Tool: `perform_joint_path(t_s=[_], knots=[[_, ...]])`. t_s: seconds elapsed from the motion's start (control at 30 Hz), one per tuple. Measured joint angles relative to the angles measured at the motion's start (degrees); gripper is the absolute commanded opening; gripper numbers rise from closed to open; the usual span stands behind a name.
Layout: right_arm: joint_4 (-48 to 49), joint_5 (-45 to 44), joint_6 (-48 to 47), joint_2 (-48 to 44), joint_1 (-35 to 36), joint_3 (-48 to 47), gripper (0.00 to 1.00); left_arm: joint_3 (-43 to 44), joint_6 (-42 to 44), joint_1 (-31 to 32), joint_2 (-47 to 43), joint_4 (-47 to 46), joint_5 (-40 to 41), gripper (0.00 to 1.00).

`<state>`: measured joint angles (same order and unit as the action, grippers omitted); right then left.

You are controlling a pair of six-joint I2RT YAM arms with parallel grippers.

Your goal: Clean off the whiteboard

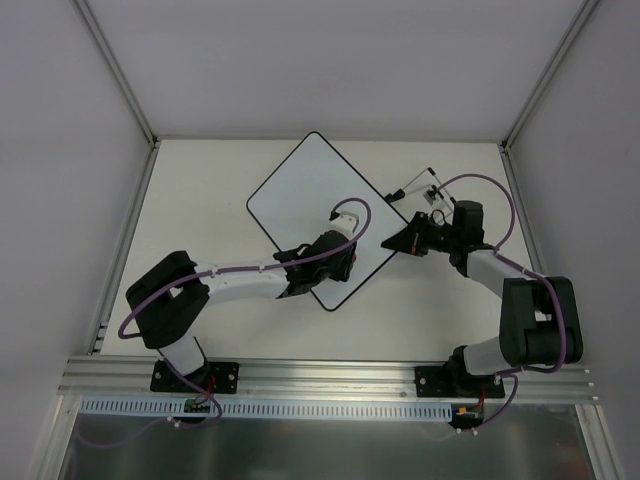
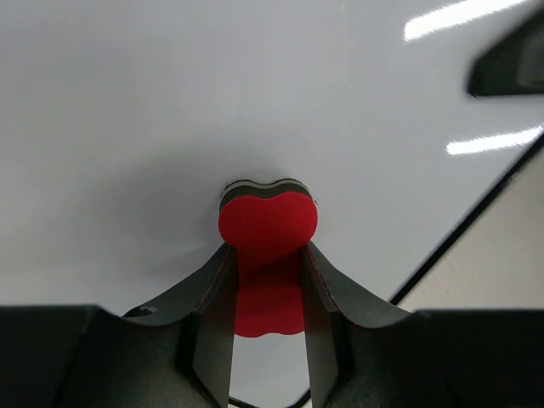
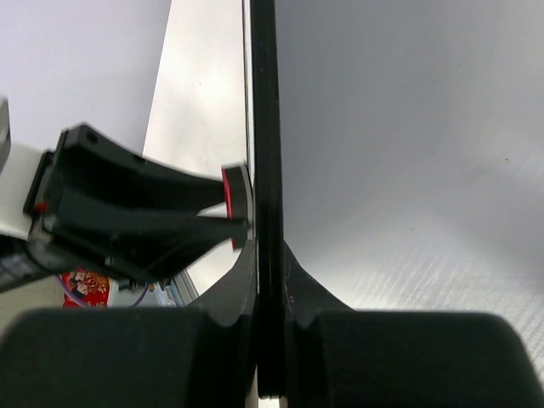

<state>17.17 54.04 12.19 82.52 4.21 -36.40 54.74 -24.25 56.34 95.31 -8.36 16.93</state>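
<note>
Nearest you, your left gripper [image 2: 268, 255] is clamped tight on a small red eraser [image 2: 268, 223]. Its rounded tip is set against the white face of the whiteboard [image 1: 305, 190], close to the board's near-right edge. Just beyond, your right gripper [image 3: 265, 255] is pinched closed on the board's thin black rim [image 3: 263, 127] at its right-hand corner. The whiteboard sits cornerwise at the middle of the desk [image 1: 190, 200], with one rounded corner pointing toward the far edge.
</note>
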Motion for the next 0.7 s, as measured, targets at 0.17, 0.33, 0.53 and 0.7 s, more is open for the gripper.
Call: perform_joint_path(t_s=[0.17, 0.33, 0.53, 0.7], knots=[[0.0, 0.2, -0.3, 0.7, 0.0, -0.6, 0.00, 0.4, 0.3, 4.2, 0.3, -0.2, -2.9, 0.00], [0.0, 0.3, -0.4, 0.9, 0.0, -0.7, 0.00, 0.8, 0.2, 3.9, 0.5, -0.2, -3.1, 0.00], [0.1, 0.2, -0.4, 0.9, 0.1, -0.9, 0.00, -1.9, -2.6, -3.2, -1.4, -1.0, -6.4, 0.00], [0.1, 0.2, -0.4, 0.9, 0.1, -0.9, 0.00, -4.7, -3.9, -11.6, -2.4, -1.1, -5.2, 0.00]])
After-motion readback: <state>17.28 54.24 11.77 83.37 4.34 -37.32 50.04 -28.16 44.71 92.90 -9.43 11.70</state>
